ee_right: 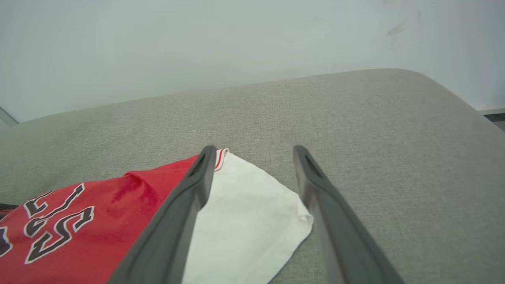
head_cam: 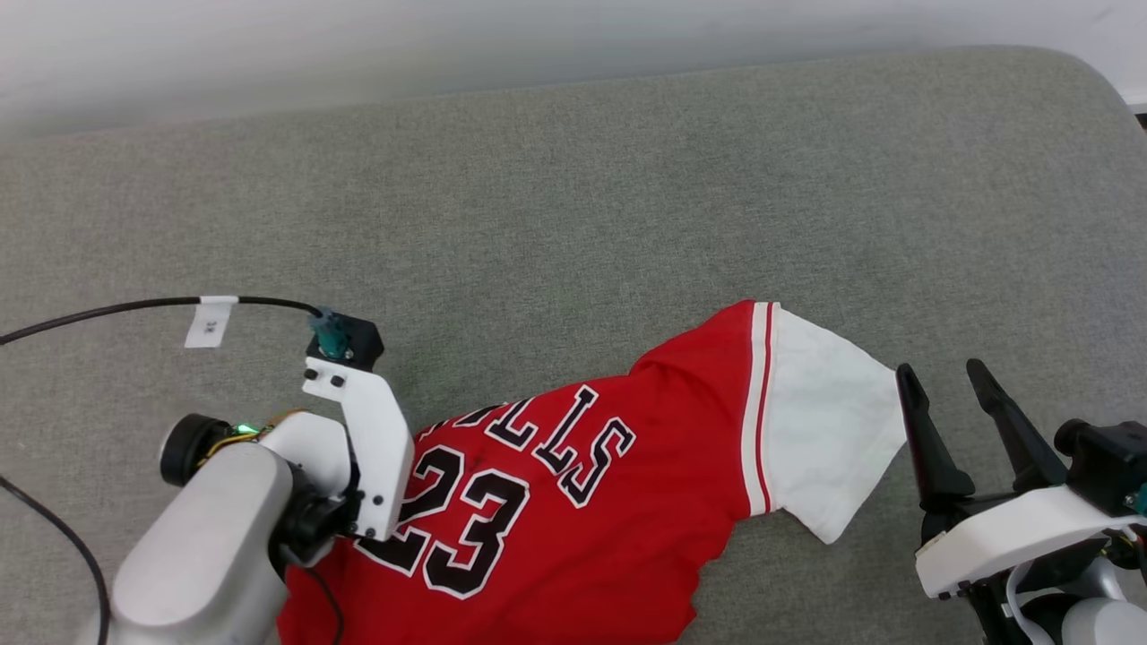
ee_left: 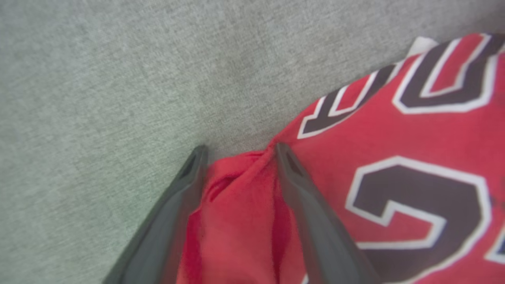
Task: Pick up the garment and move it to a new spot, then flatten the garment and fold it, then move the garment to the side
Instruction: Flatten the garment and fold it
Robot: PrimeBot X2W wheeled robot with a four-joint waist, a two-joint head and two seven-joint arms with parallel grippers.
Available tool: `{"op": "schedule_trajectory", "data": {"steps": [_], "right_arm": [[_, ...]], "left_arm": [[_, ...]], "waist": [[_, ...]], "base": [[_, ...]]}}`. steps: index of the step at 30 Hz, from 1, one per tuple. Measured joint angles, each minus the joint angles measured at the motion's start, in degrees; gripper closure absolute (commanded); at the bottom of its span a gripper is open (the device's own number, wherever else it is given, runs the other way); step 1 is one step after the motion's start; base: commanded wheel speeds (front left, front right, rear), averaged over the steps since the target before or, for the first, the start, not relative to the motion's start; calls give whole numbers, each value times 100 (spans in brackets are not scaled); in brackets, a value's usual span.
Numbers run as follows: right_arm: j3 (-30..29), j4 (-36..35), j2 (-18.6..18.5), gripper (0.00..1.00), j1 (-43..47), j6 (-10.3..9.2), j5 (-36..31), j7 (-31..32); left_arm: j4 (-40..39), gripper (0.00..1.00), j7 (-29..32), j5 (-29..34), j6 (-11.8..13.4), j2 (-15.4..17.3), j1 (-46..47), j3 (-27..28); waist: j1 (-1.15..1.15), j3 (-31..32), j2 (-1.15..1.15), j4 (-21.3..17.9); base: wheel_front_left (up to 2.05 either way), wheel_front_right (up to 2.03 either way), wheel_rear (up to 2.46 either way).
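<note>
Grey padded surface (head_cam: pixel 627 179) spans the head view, pale wall (ee_right: pixel 197 39) behind its far edge. Shirt (head_cam: pixel 645 502) lies on the near part of the surface, lettering and 23 face up, red body creased; its white sleeve (head_cam: pixel 829 430) is spread flat towards the robot's right. Right end effector (head_cam: pixel 939 369) sits just beside the sleeve's edge, fingers apart, nothing between them. Left end effector (ee_left: pixel 239 146) is down at the shirt's red edge, fingers apart and straddling a bunched fold, one fingertip (ee_left: pixel 281 152) touching cloth. Black cable (head_cam: pixel 107 309) with white tag (head_cam: pixel 211 322) trails over the surface.
</note>
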State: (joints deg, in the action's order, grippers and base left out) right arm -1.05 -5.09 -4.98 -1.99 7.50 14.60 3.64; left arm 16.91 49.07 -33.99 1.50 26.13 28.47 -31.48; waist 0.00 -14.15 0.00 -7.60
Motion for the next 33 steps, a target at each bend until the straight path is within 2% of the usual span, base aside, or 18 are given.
{"op": "schedule_trajectory", "data": {"steps": [5,9,12,18,22,27,31,33], "right_arm": [[-48,70,-26,0,-9,0,15,-10],[-52,100,-36,0,-8,0,15,-9],[-89,96,-27,0,13,0,15,-9],[-191,31,3,0,159,0,-7,41],[-223,-55,18,0,221,0,-32,79],[-264,-114,33,0,335,0,-48,119],[-345,-147,41,0,422,0,-48,146],[-361,-165,43,0,437,0,-48,171]], "left_arm": [[-162,100,-378,186,-42,-67,-94,-133],[-425,100,-1017,472,82,-85,-87,-114],[-745,100,-1538,656,271,-82,-24,32],[-1448,100,-2439,854,882,-103,-123,502],[-1841,100,-2720,715,1413,-53,-872,907],[-1971,100,-2903,229,1945,-68,-2443,1358],[-1844,100,-3028,-252,2129,-290,-3516,1599],[-1682,100,-3062,-464,2108,-381,-3825,1652]], "waist": [[0,101,0,74],[0,252,0,176],[0,387,0,268],[0,583,0,525],[0,642,0,683],[0,665,0,815],[0,700,0,946],[0,715,0,1025]], "base": [[0,0,0],[0,0,0],[0,0,0],[0,0,0],[0,0,0],[0,0,0],[0,0,0],[0,0,0]]}}
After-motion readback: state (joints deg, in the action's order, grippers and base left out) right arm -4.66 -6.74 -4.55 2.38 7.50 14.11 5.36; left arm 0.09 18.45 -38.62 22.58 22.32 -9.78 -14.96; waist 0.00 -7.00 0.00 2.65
